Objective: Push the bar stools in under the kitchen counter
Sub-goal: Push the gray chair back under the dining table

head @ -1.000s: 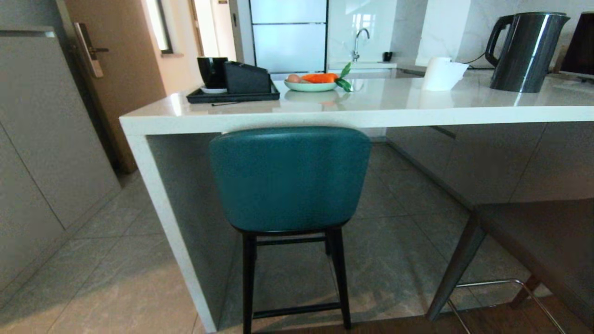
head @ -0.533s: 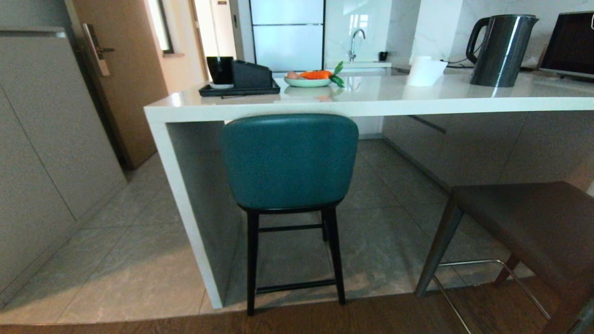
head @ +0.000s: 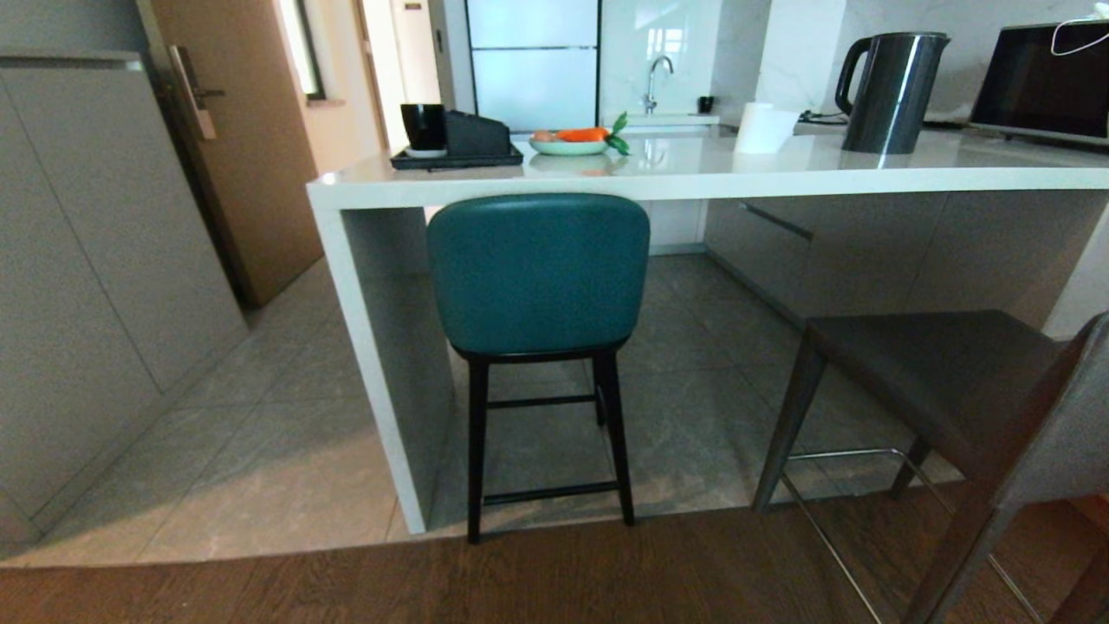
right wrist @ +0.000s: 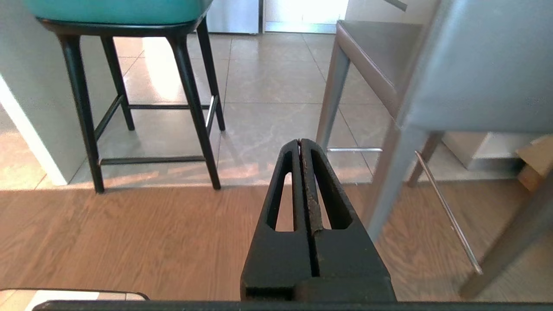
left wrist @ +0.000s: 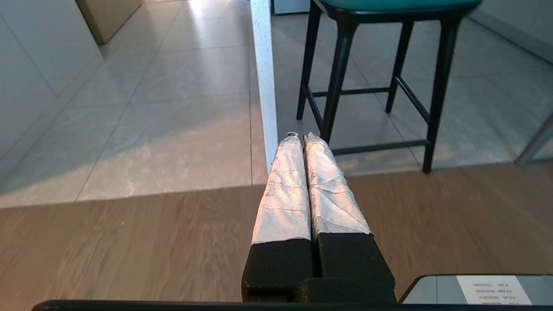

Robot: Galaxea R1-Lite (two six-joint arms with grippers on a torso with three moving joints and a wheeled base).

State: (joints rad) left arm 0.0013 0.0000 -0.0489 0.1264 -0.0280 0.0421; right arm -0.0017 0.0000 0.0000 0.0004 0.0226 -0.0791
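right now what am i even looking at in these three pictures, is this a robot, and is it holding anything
Yes, a wheeled robot with two arms. The wide picture is from its head camera: a white kitchen counter, a teal stool tucked against it, and a dark grey stool standing out from it on the right. On the counter sit a black tray, a plate of carrots, a paper roll and a kettle.

The other two pictures come from cameras on its wrists, looking along the fingers. The left gripper, wrapped in pale tape, and the black right gripper are both shut, hang above the wooden floor and hold nothing.
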